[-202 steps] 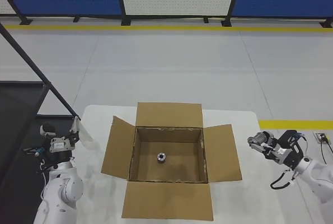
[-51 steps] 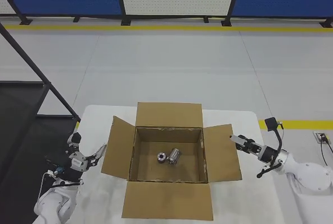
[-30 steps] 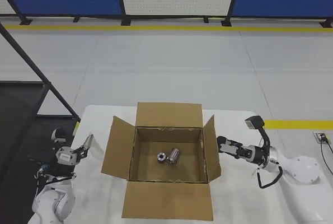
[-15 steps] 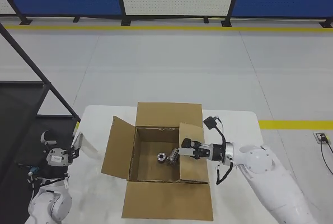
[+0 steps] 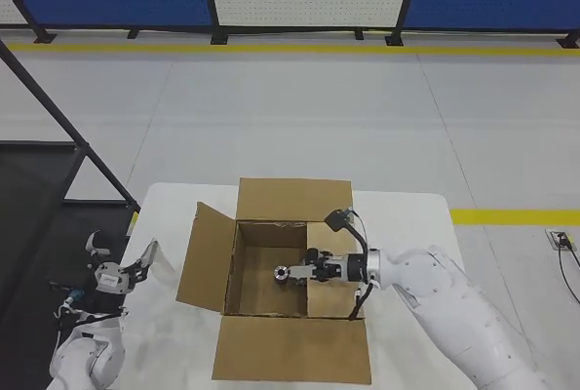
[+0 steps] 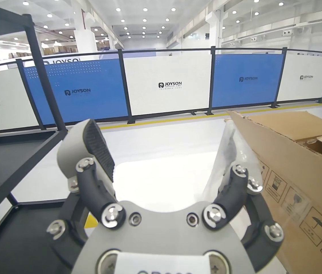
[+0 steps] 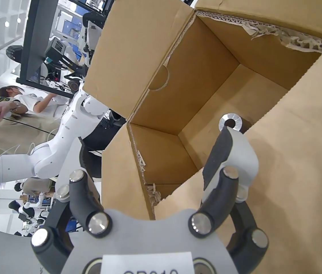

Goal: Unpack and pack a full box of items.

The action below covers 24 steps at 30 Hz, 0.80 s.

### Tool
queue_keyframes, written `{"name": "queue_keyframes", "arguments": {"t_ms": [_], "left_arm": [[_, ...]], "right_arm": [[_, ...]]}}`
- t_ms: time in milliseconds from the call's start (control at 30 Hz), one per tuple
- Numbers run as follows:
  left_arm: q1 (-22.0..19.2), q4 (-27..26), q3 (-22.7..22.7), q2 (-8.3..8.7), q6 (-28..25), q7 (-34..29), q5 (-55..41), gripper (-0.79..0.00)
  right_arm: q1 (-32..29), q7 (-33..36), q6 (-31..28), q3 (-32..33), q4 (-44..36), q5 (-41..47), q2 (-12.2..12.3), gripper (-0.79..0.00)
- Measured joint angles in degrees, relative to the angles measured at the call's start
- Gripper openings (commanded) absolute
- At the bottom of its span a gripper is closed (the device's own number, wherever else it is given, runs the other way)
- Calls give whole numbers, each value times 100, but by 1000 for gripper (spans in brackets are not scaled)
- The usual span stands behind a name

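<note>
Evidently the right tool [image 5: 312, 267] is above the cardboard box [image 5: 294, 234]. It reaches in over the side flap [image 7: 292, 172], which lies folded inward beneath it, probably borne down by the arm. Its jaws stand wide apart and grip nothing. A metal cylinder [image 7: 230, 122] sits on the box floor just past the tip of one finger [image 7: 229, 155]. This is likely a piece already packed, and the wide opening would suit straddling it. The left tool [image 6: 161, 149] hangs outside the box, jaws spread and empty, with the box's outer flap [image 6: 292, 178] just beside its plastic-wrapped finger [image 6: 229, 143].
</note>
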Motion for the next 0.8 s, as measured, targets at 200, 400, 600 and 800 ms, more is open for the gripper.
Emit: {"name": "queue_keyframes", "arguments": {"t_ms": [200, 400, 600, 800], "left_arm": [[-8, -4, 57, 30, -127, -36, 136, 0], [-12, 10, 134, 43, -130, -13, 187, 0], [-33, 12, 207, 44, -50, 11, 151, 0], [-30, -13, 286, 59, -69, 14, 248, 0]], "right_arm": [[5, -65, 176, -76, -59, -355, -9, 0], [3, -97, 213, -122, -102, -519, -21, 0], [-67, -328, 0, -1, -227, -477, -9, 0], [-337, -547, -613, 356, -479, -180, 76, 0]]}}
